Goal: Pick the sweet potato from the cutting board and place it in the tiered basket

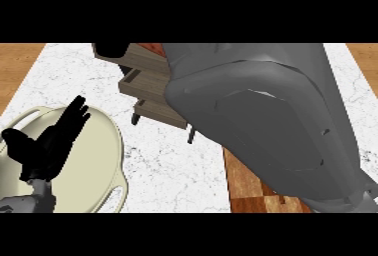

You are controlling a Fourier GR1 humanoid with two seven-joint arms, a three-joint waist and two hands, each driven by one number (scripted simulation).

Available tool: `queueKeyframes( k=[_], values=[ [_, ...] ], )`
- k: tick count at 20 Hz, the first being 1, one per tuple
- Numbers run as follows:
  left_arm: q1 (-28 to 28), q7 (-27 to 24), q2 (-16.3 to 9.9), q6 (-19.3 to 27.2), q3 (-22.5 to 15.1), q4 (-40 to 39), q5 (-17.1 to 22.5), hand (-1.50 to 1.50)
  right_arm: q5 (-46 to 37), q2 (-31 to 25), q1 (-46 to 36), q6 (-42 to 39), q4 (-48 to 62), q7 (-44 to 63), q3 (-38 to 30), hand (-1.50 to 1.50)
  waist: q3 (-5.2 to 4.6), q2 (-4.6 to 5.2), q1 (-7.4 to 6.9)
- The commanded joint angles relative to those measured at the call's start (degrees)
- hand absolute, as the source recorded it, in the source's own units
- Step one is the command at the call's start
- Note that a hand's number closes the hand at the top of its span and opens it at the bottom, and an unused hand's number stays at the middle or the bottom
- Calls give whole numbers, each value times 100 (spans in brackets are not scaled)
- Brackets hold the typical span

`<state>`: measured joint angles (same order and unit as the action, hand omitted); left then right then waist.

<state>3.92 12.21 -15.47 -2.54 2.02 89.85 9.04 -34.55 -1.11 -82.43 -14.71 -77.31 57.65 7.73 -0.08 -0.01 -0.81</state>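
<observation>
The wooden tiered basket (151,82) stands at the back centre of the white marble counter, its right side hidden behind my grey right forearm (266,120). That forearm runs from the lower right up over the basket. A black part of my right hand (111,49) shows at the basket's top left edge. A small reddish-orange patch, probably the sweet potato (153,46), peeks out at the basket's top beside the forearm. The wooden cutting board (249,192) lies at the lower right, largely covered by the arm. My left hand (46,145) rests open at the lower left, fingers up.
A cream round dish with handle slots (96,165) lies under and beside my left hand. White marble counter (170,160) shows between the dish and the cutting board. Brown wood borders the counter at the far left and far right.
</observation>
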Motion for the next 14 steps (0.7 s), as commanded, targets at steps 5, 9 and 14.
queueKeyframes(
  k=[5, 9, 14],
  values=[
    [-110, -284, 304, 156, -160, -190, -310, 0, -305, 108, -177, 527, 987, -228, 152, 150, 2, 8, 5],
    [109, -32, 212, 143, -30, -129, -252, 0, -563, 109, 204, 1049, 1342, -721, 449, 150, 4, 12, 3],
    [5, -62, 12, -195, 110, -117, -92, 0, -819, 110, -43, 1837, 1868, -792, 681, 150, 1, 18, -36]
  ],
)
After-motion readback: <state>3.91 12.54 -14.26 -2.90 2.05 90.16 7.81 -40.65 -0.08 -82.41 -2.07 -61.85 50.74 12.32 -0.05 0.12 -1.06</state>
